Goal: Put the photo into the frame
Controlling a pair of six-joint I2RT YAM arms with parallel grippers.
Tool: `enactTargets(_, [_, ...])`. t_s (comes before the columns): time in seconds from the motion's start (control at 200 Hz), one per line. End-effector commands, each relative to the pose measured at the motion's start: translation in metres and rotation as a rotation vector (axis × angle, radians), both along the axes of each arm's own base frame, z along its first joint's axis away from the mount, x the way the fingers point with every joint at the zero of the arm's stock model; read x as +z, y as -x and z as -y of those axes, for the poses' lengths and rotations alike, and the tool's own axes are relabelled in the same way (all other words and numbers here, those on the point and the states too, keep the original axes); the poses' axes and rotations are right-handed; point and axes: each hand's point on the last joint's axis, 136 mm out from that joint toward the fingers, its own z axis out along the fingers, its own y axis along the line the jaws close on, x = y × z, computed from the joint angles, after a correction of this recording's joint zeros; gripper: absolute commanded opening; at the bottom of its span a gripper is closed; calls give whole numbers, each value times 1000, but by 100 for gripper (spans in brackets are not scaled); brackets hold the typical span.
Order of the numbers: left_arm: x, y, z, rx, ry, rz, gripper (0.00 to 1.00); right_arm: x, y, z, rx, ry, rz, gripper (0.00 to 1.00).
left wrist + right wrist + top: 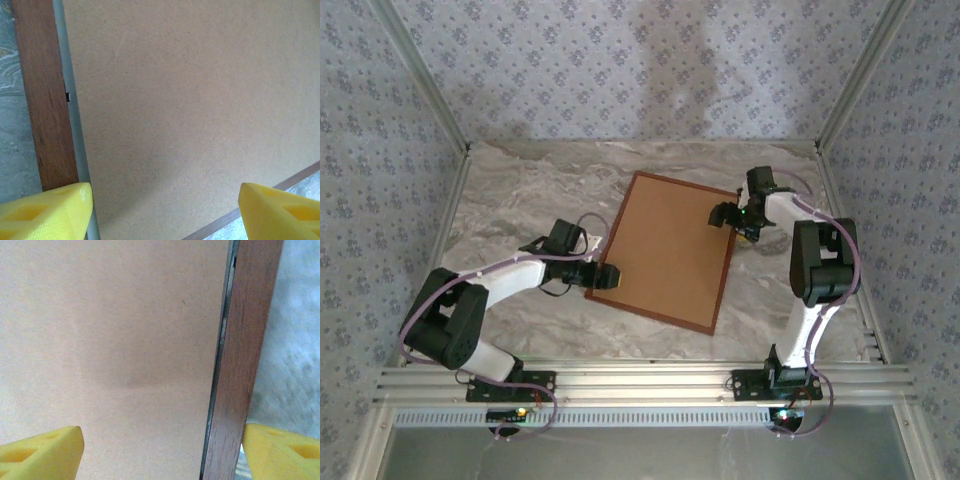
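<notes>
Frame [45, 100] w/ brown backing board [665, 245] lies mid-picture; L gripper [610, 278] at its left edge, R gripper [728, 215] at right, L partly open, R open, both empty

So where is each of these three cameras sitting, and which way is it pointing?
Top external: above, behind the arms, looking down on the marble table; both arms, left gripper, right gripper show.
Left wrist: on that wrist, looking down at the backing board; its yellow fingertips show.
Right wrist: on that wrist, looking down at the frame; yellow fingertips too.
Shared: board and frame.
</notes>
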Motion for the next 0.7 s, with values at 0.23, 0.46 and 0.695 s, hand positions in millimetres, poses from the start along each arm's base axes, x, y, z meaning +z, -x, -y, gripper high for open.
enactTargets(0.23, [11,-33,-39,186,-180,104,87,9,-19,11,29,84,72,84])
enactTargets(0.46, [39,-66,-40,232,-108,198,89,15,-18,12,21,96,105,84])
enactTargets(0.695, [51,-98,2,146,13,166,83,8,-18,9,8,61,104,84])
